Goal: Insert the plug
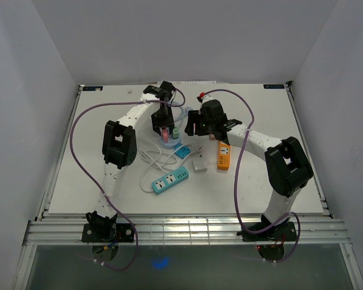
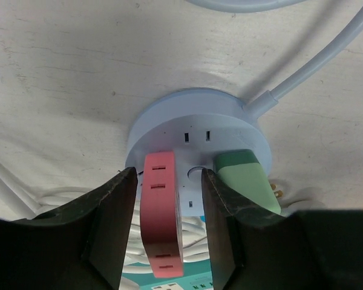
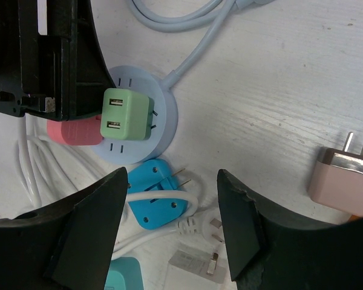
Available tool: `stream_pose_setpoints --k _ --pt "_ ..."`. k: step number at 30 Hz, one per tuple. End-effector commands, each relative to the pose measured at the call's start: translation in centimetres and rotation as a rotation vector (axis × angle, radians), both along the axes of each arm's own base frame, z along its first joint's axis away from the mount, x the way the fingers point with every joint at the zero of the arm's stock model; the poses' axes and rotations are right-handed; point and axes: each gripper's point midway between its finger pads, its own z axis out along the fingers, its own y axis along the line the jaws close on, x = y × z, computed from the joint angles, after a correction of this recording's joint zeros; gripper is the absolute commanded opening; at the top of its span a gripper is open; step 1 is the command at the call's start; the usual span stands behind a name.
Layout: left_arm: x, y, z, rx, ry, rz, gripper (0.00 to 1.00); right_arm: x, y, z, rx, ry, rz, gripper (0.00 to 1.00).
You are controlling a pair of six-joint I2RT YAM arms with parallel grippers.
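Left wrist view: left gripper point(image 2: 169, 178) stands open astride the pink plug point(image 2: 162, 223), gripping nothing; the plug appears seated in the round socket hub point(image 2: 193, 115) beside a green adapter point(image 2: 248, 178). Lift straight clear, avoiding side drag. Right gripper point(image 3: 172, 175) hangs open, empty.

White arms point(image 1: 130, 115), purple cables point(image 1: 71, 133), black end effectors point(image 2: 169, 202)

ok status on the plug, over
Left gripper open, astride pink adapter on round power hub. Right gripper open, empty, over blue plug. Green USB charger beside pink one, nothing blocking.
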Motion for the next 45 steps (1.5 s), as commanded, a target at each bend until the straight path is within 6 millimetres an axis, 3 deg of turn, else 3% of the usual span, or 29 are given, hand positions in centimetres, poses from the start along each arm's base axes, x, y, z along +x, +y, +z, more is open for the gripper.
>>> stream_pose_setpoints --k 1,6,13,21,29,36,45 --pt "0.9 -0.1 2.5 -0.034 -0.048 -0.011 0.58 0.6 0.2 0.5 0.023 -0.029 -0.007 0.67" --pt "1.4 -0.1 3.7 -0.049 -0.072 -0.018 0.65 0.6 0.2 0.7 0.025 -0.033 -0.008 0.67" --pt "1.1 0.1 5.0 -0.058 -0.085 -0.014 0.65 0.5 0.2 0.6 0.023 -0.03 -0.008 0.67" --pt "0.2 0.3 8.0 -0.083 -0.121 -0.014 0.52 0.6 0.2 0.4 0.022 -0.029 -0.006 0.66" --pt "-0.7 0.5 6.9 -0.078 -0.077 -0.011 0.31 0.6 0.2 0.5 0.022 -0.029 -0.008 0.66" --pt "-1.3 0.7 5.6 -0.064 -0.043 -0.008 0.29 0.6 0.1 0.5 0.022 -0.032 -0.007 0.66" --pt "-2.1 0.7 3.6 -0.046 -0.009 -0.005 0.12 0.6 0.1 0.6 0.021 -0.034 -0.007 0.66"
